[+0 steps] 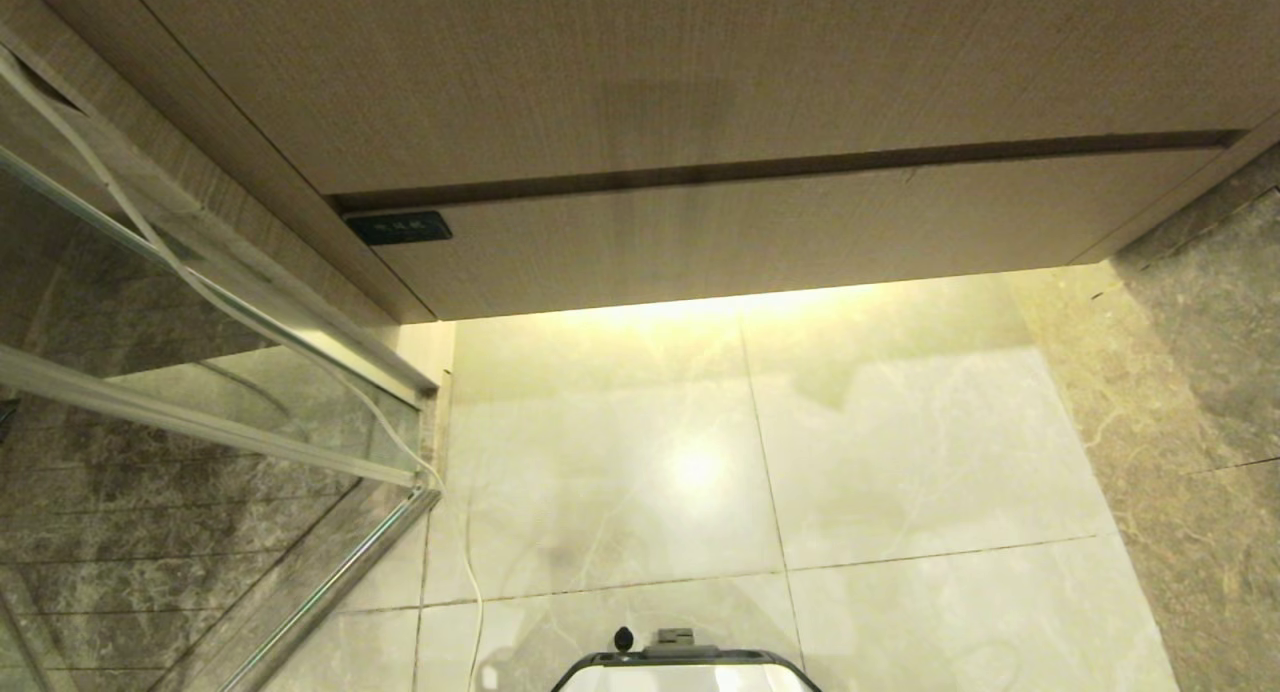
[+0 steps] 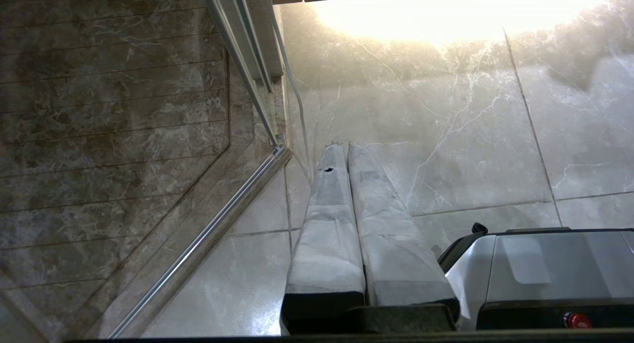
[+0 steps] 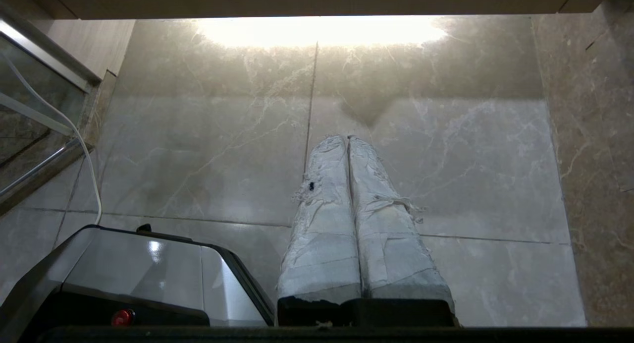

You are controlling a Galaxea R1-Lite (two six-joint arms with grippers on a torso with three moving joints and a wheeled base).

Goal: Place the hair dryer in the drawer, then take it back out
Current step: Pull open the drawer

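Note:
The drawer (image 1: 800,232) is the lower light-brown wood-grain front ahead of me, pushed in flush, with a small dark label (image 1: 398,228) at its left corner. The hair dryer is out of view. Neither arm shows in the head view. My left gripper (image 2: 343,145) hangs low beside the base, pointing at the floor tiles, its white-wrapped fingers pressed together with nothing between them. On the other side of the base my right gripper (image 3: 347,138) hangs the same way, shut and empty.
A taller wood-grain panel (image 1: 650,72) sits above the drawer. A glass shower screen (image 1: 200,392) with a metal rail stands at the left, a thin white cord (image 1: 300,342) trailing along it to the floor. Dark marble wall (image 1: 1200,392) at right. My base (image 1: 685,670) is below.

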